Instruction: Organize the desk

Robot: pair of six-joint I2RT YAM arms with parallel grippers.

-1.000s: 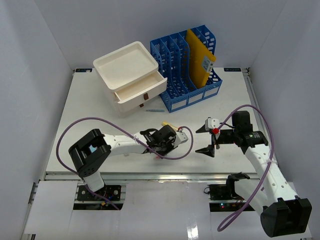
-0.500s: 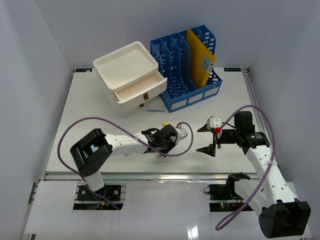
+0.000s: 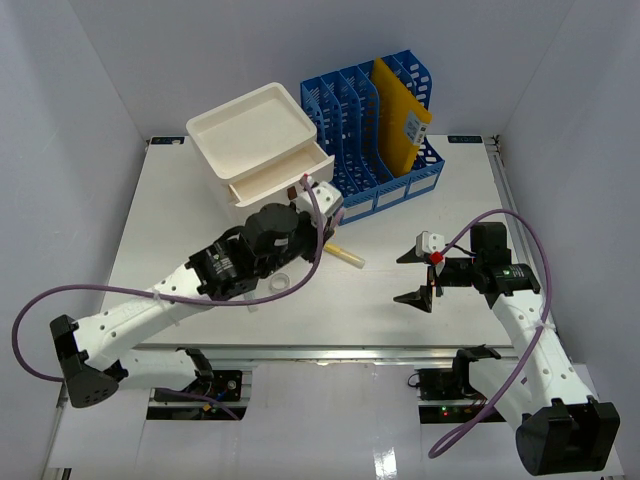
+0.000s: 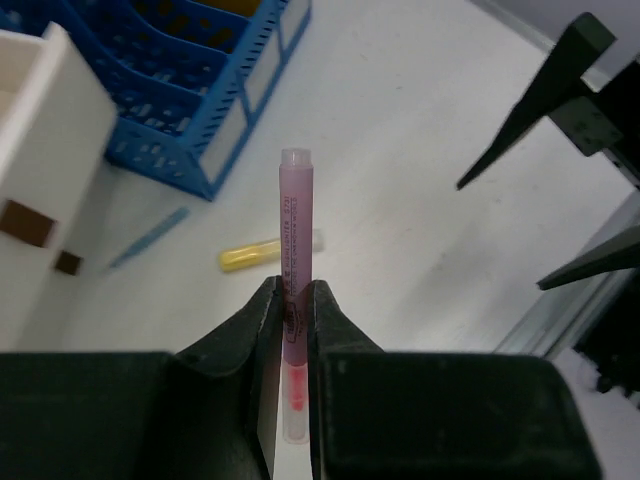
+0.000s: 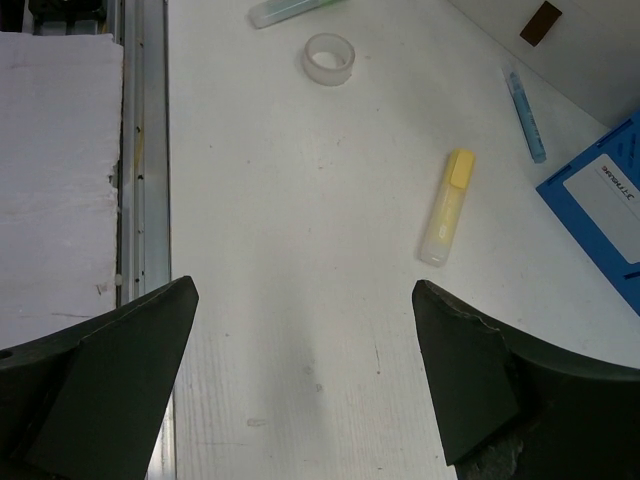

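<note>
Slim translucent pink pen [image 4: 295,240] in left pincer [image 4: 294,293]; matte white desk [image 4: 420,180]

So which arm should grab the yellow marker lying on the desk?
Right arm, probably: its fingers are open and empty with the yellow marker just ahead. The left fingers are busy pinching a pink marker.

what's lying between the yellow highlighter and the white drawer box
A blue pen lies flat on the desk between the yellow highlighter and the white drawer box. The left wrist view shows it best.
</note>
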